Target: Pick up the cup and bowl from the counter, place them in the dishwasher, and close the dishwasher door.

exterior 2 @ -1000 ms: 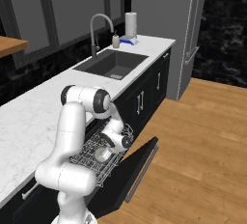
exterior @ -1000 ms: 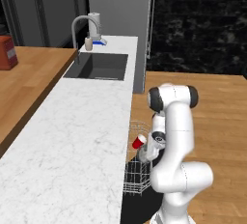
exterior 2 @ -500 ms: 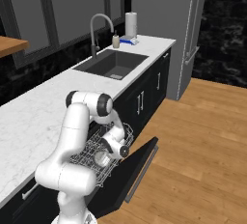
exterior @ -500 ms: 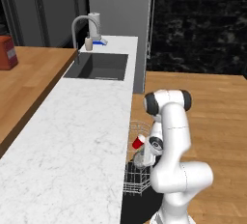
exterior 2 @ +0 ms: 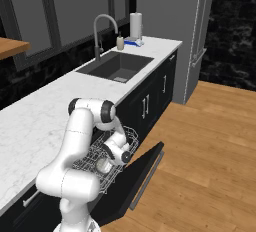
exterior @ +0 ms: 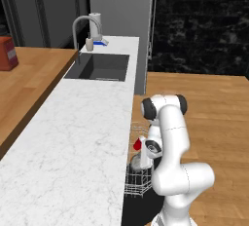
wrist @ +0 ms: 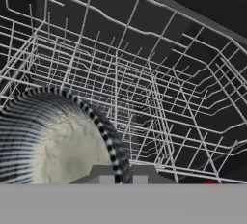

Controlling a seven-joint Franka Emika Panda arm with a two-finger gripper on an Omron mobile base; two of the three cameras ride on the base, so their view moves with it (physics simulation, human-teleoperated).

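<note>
The long white marble counter with faint grey veins (exterior: 73, 142) runs along the left of the left base view and carries neither of the task's vessels. Below its edge the black-fronted under-counter dishwasher stands open, its flat black drop-down door (exterior 2: 142, 173) hanging out toward the wooden floor and its white wire rack (exterior 2: 100, 158) drawn out over it. The white arm bends down over that rack, so the gripper (exterior: 144, 159) sits low among the wires. The small shallow cream-white, stripe-rimmed bowl (wrist: 53, 141) lies in the rack just under the hand, its rim curving past the lower left of the hand view; from the right base view it rests in the rack (exterior 2: 104, 165) right beside the wrist. The small red tapered plastic cup (exterior: 138, 145) shows as a red patch in the rack, beyond the hand; whether the fingers are clamped or stand apart I cannot tell, as the tips are hidden. In my judgement the next move turns on this: the free wire cells lie just beside the bowl, directly beneath the gripper.
</note>
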